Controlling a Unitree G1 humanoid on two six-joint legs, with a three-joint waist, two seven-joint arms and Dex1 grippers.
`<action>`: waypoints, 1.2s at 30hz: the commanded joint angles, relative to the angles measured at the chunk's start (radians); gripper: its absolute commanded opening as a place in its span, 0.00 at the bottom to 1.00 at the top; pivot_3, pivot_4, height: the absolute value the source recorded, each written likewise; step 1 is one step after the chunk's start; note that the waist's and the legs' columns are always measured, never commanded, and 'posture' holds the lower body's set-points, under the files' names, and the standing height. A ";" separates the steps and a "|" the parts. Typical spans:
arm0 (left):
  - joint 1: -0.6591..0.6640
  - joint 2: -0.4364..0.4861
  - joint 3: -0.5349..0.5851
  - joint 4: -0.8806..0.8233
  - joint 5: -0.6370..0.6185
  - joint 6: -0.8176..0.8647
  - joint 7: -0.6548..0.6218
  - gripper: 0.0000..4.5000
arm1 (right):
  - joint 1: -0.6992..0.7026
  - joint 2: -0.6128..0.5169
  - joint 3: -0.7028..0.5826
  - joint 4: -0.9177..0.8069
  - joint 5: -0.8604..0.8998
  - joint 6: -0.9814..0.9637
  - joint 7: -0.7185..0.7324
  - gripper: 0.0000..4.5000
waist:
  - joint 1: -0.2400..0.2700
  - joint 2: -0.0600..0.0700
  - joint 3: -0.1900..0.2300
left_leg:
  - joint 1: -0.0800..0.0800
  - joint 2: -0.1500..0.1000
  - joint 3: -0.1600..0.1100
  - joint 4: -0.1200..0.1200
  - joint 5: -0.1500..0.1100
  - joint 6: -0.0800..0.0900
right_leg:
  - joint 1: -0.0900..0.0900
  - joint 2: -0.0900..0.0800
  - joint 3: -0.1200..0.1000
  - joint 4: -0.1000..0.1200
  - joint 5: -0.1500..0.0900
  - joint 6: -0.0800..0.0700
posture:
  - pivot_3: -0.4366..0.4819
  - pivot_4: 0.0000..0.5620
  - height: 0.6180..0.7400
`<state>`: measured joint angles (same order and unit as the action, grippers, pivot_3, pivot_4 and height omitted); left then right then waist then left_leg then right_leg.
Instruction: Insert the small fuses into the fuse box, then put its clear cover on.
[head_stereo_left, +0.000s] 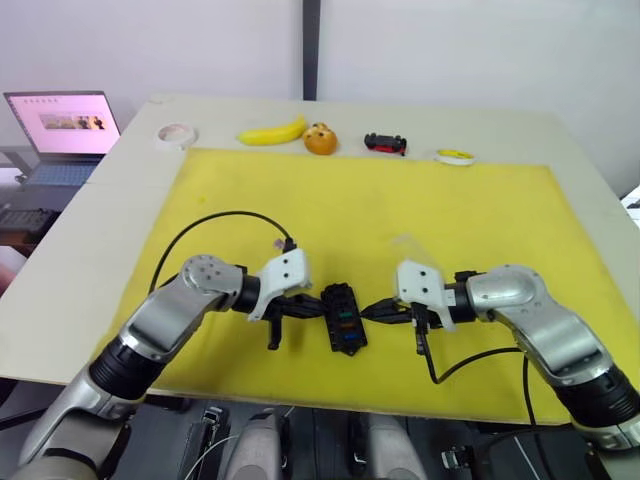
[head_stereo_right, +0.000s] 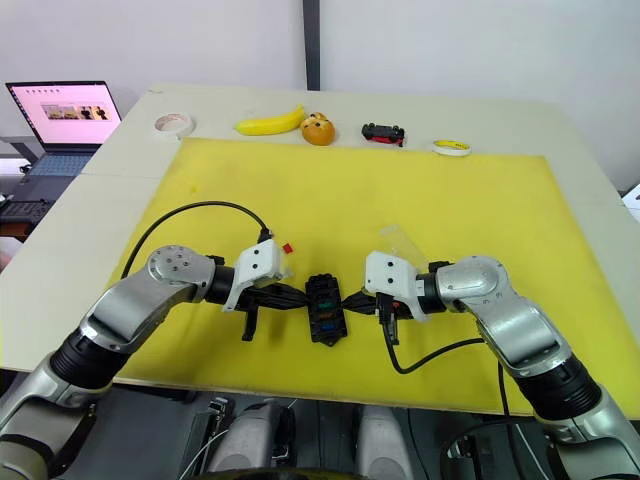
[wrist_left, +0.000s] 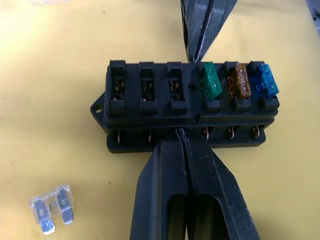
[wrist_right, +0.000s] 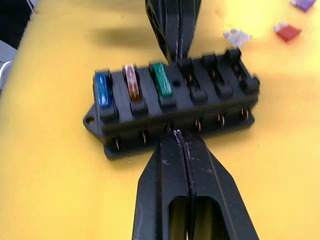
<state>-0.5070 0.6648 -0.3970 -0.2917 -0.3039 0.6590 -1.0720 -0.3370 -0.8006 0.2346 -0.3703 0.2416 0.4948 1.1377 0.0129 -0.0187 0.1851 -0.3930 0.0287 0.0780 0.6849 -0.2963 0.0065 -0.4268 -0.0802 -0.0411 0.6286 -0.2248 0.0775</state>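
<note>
The small black rectangular plastic fuse box (head_stereo_left: 342, 318) is braced between the left gripper (wrist_left: 186, 150) and right gripper (wrist_right: 181, 145), jaws closed, near the yellow mat's (head_stereo_left: 480, 210) front edge; open mat lies beyond.

Both sides of my fuse box (head_stereo_left: 341, 318) are blocked: left gripper (wrist_left: 184, 134) and right gripper (wrist_right: 177, 134), fingers pressed together, touch its long walls. Loose grey fuse (wrist_left: 51, 209) lies near. Yellow mat (head_stereo_left: 450, 210) beyond is open.
</note>
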 joint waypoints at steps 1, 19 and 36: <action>0.010 0.020 -0.001 -0.045 -0.011 0.029 -0.021 0.01 | 0.004 -0.003 -0.020 -0.030 0.006 -0.010 -0.015 0.00 | -0.001 0.000 0.000 | 0.000 0.000 0.000 0.000 0.000 0.000 | 0.000 0.000 0.000 0.000 0.000 0.000 | 0.48 0.27 0.98; -0.060 -0.097 -0.039 0.118 0.121 -0.086 0.031 0.01 | 0.054 -0.013 -0.024 -0.083 0.024 0.017 -0.039 0.00 | 0.003 0.000 0.000 | 0.000 0.000 0.000 0.000 0.000 0.000 | 0.000 0.000 0.000 0.000 0.000 0.000 | 0.48 0.27 0.98; 0.038 0.035 0.102 -0.023 0.050 0.015 0.008 0.01 | 0.070 -0.084 -0.081 -0.039 0.002 -0.023 -0.039 0.00 | -0.006 0.000 0.000 | 0.000 0.001 0.000 0.000 0.000 0.000 | -0.001 0.001 0.000 0.001 0.000 0.000 | 0.48 0.27 0.98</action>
<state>-0.4911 0.6687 -0.3656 -0.2526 -0.2165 0.6386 -1.0625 -0.2663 -0.8616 0.2108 -0.4126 0.2397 0.4930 1.0934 0.0068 -0.0187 0.1851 -0.3928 0.0305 0.0782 0.6850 -0.2962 0.0066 -0.4276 -0.0793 -0.0411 0.6294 -0.2248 0.0776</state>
